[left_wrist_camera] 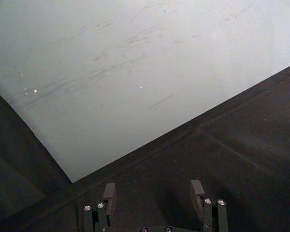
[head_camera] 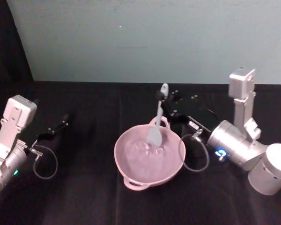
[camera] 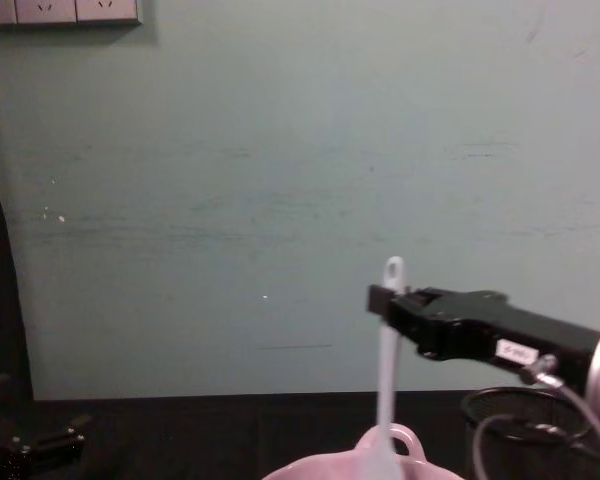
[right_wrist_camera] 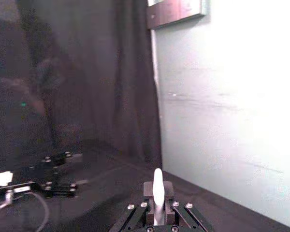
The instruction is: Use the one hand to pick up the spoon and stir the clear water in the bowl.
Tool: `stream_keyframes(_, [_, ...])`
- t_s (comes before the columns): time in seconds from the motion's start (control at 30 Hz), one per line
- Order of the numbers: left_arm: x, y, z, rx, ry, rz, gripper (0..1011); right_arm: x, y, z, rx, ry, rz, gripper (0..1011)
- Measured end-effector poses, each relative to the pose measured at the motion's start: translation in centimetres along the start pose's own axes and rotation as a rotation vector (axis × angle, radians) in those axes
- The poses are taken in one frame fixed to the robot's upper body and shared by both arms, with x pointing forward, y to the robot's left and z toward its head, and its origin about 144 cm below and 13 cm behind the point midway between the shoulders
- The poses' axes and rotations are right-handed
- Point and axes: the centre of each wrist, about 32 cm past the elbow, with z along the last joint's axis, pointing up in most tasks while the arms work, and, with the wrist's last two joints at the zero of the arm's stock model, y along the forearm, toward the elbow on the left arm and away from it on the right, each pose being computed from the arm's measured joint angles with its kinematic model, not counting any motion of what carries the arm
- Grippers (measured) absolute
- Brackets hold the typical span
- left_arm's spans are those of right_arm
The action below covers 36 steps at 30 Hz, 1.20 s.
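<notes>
Head view puts the pale pink bowl (head_camera: 118, 159) nearest, close to the middle of the black-covered table (head_camera: 84, 197), with one loop handle at its 6 o'clock rim and another at about 1 o'clock. The liquid inside looks clear and its surface uneven. The white spoon (head_camera: 158, 119) stands nearly upright with its flat blade dipped into the bowl near the 1 o'clock rim, just inside the far loop, and its holed handle end points up toward 12 o'clock.

The right hand (head_camera: 163, 104) reaches in from 4 o'clock and is clamped on the upper part of the spoon's handle, above the bowl's far rim; a looped cable (head_camera: 195, 157) hangs from its wrist beside the bowl at 3 o'clock. In the right wrist view the handle (right_wrist_camera: 157, 191) stands pinched between its two fingers. In the chest view a black wire-mesh cup (camera: 520, 420) sits under that hand, at the bowl's 3 o'clock.

The left hand (head_camera: 64, 123) hangs low over the table at the bowl's 9 o'clock, well apart from it, its fingers (left_wrist_camera: 109, 193) spread wide with nothing between them.

Farthest, at 12 o'clock, a pale teal wall (head_camera: 131, 37) closes off the table.
</notes>
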Motion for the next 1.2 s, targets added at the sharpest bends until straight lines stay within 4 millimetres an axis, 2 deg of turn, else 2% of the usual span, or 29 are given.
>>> stream_keyframes(0.3, [0.0, 0.0, 0.0, 0.000, 0.000, 0.000, 1005, 0.9, -1.8, 0.4, -0.009, -0.024, -0.023, 123])
stream_keyframes(0.6, [0.0, 0.0, 0.0, 0.000, 0.000, 0.000, 1005, -0.8, -2.6, 0.8, -0.026, -0.042, 0.057, 123])
stream_keyframes(0.93, [0.0, 0.0, 0.0, 0.000, 0.000, 0.000, 1005, -3.7, -2.1, 0.9, -0.022, -0.017, 0.162, 124])
stream_keyframes(1.2, [0.0, 0.0, 0.0, 0.000, 0.000, 0.000, 1005, -4.4, -0.9, 0.4, -0.011, 0.016, 0.175, 123])
